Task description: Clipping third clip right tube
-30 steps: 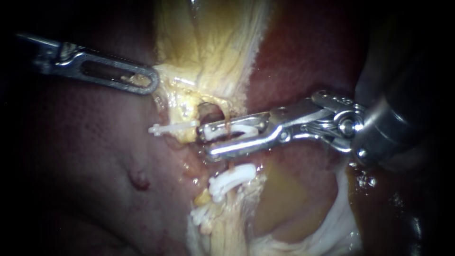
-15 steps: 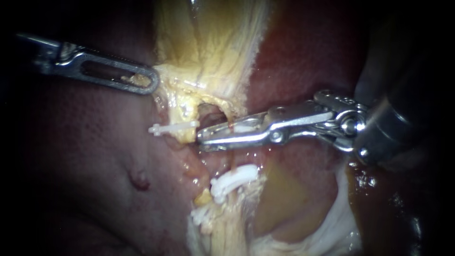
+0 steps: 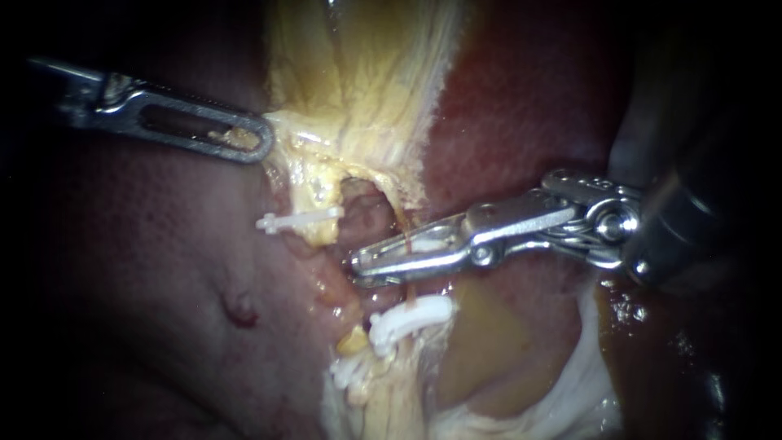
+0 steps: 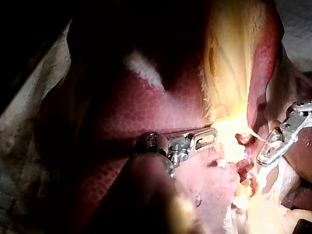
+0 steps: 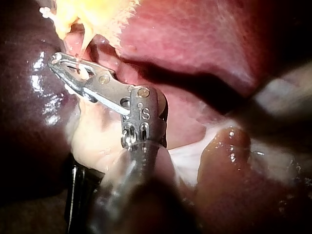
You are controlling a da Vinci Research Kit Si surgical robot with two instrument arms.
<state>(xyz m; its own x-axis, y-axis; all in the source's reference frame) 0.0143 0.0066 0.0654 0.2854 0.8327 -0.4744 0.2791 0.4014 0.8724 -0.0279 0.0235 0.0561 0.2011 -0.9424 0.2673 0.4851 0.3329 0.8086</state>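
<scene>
My right instrument (image 3: 360, 267) comes in from the right, its jaws pressed together on a white clip (image 3: 428, 241) around the thin reddish right tube (image 3: 405, 236). The right wrist view shows the same clip (image 5: 80, 72) white between the closed jaws (image 5: 54, 61). My left instrument (image 3: 259, 140) has slotted jaws, shut on the yellow edge of the gallbladder (image 3: 358, 73) and holding it to the left. In the left wrist view its jaws (image 4: 213, 136) bite the same yellow tissue, with my right instrument (image 4: 263, 158) beyond.
A white clip (image 3: 298, 220) sits on the left tube beside the yellow tissue. Lower on the right tube are a second white clip (image 3: 407, 314) and another (image 3: 346, 371) below it. Dark red liver (image 3: 163, 269) surrounds the field.
A second ago my right instrument's jaws stood open around the tube with the clip between them. They have closed on the clip and shifted slightly down and right. The left instrument has not moved.
</scene>
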